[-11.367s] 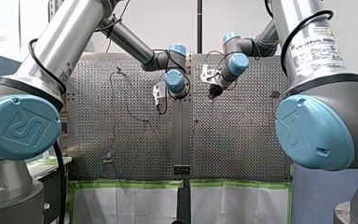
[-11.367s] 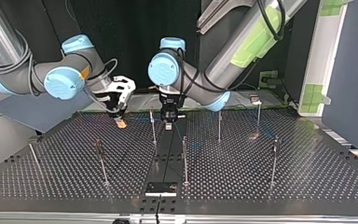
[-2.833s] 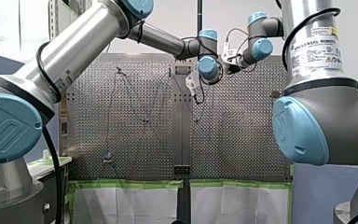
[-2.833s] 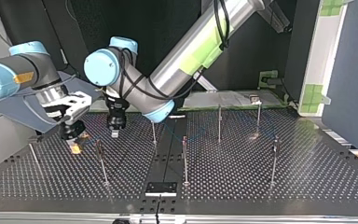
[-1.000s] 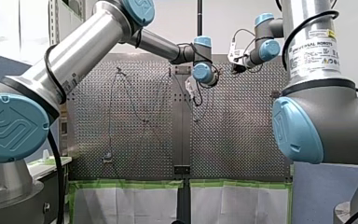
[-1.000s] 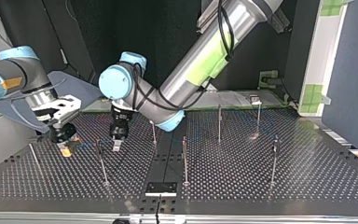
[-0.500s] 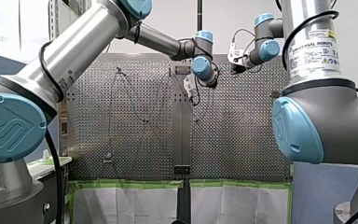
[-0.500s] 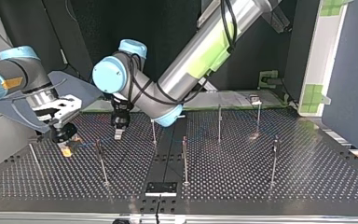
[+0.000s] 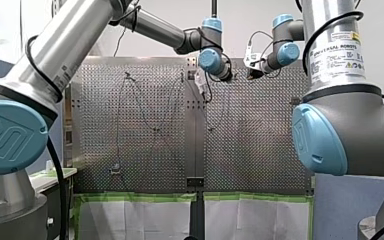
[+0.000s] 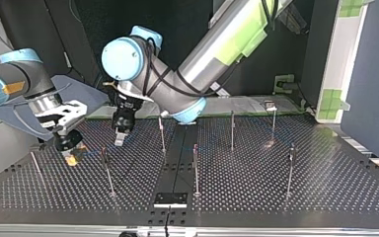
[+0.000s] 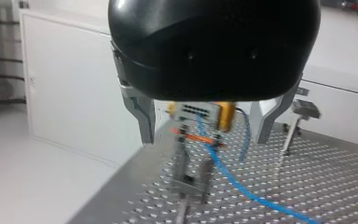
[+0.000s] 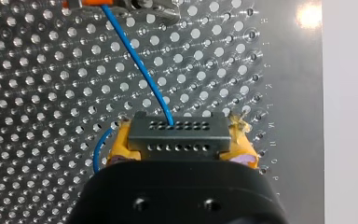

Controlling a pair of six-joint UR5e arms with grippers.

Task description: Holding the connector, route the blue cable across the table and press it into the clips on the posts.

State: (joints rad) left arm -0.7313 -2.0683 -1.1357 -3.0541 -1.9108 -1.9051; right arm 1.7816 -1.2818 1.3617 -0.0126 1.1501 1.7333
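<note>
The right tool (image 12: 181, 144), clamped on the connector (image 12: 177, 125) low over the tabletop (image 10: 276, 168) at the top view's left, should hold the blue cable (image 12: 137, 65) taut and level with the clip (image 11: 199, 138) while the left tool (image 11: 205, 120), spread and empty, presses it home.

Left arm (image 9: 72, 47), right arm (image 9: 330, 30) silver, blue joint caps, black cables; right gripper (image 12: 182, 135) yellow pads (image 12: 120, 142)

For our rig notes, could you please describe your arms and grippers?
Both my left arm and my right arm: silver tubes, light-blue joint caps, black cables; the right bears a white label; my left gripper: black, metal fingers; my right gripper: black, yellow pads.
</note>
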